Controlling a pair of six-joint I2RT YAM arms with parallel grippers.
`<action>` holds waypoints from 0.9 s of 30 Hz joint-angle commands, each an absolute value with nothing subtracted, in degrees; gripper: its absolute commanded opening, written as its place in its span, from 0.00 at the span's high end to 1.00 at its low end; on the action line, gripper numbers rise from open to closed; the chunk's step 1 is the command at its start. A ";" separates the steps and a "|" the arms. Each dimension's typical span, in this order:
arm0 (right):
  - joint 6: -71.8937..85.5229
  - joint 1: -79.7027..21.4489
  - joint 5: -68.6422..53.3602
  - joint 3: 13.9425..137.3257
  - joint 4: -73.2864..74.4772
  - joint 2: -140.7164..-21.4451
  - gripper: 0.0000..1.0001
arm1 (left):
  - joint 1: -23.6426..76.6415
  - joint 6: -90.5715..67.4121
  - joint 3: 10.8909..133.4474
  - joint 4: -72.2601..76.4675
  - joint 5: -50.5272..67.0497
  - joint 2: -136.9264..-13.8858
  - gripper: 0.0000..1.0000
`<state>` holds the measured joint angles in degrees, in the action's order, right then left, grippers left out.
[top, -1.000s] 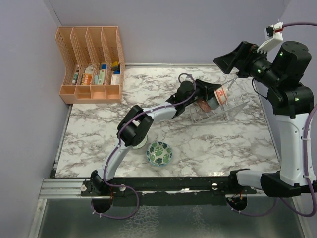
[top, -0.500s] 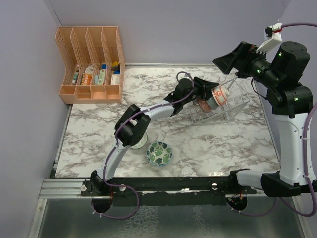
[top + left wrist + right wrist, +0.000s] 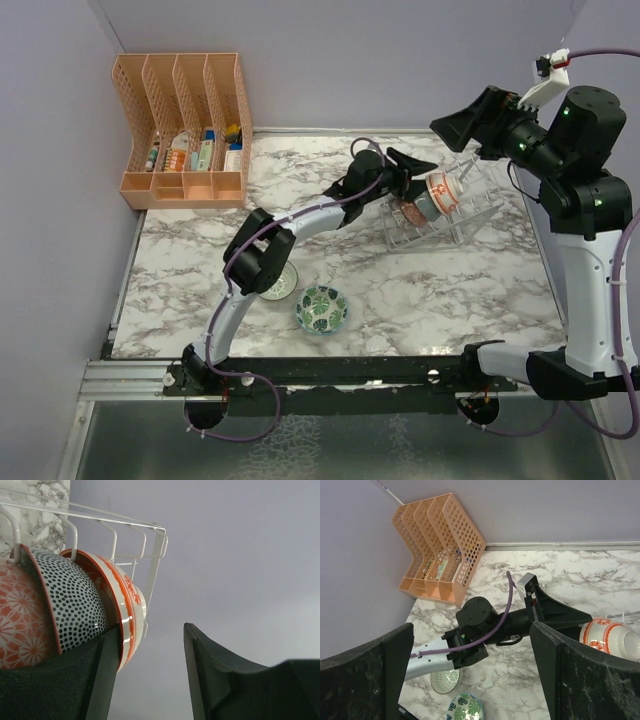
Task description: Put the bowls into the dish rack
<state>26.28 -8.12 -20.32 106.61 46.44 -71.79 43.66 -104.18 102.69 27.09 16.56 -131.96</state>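
The clear dish rack [image 3: 472,216] stands at the right of the table, with three bowls on edge in it. In the left wrist view they are an orange flower bowl [image 3: 20,625], a dark speckled bowl [image 3: 75,605] and an orange-red rimmed bowl [image 3: 125,600]. My left gripper [image 3: 418,180] [image 3: 151,627] is open at the rack, its left finger [image 3: 100,675] beside the orange-red bowl's [image 3: 441,192] rim, the bowl's edge between the jaws. A leaf-print bowl [image 3: 321,308] and a pale green bowl [image 3: 280,285], half under the left arm, sit on the table. My right gripper [image 3: 472,117] [image 3: 470,630] hangs open high above the rack.
An orange file organiser [image 3: 185,130] with small items stands at the back left corner against the wall. The left arm stretches diagonally across the middle of the marble table [image 3: 460,290]. Purple walls close the left and back sides.
The left gripper has opened and let go of the orange-red bowl, which now rests in the rack. The left arm has shifted slightly. The right arm has not moved.
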 commanded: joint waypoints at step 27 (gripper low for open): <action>26.93 -7.72 -22.65 103.24 44.59 -68.30 0.00 | 37.61 -85.68 87.52 16.78 19.04 -109.29 0.22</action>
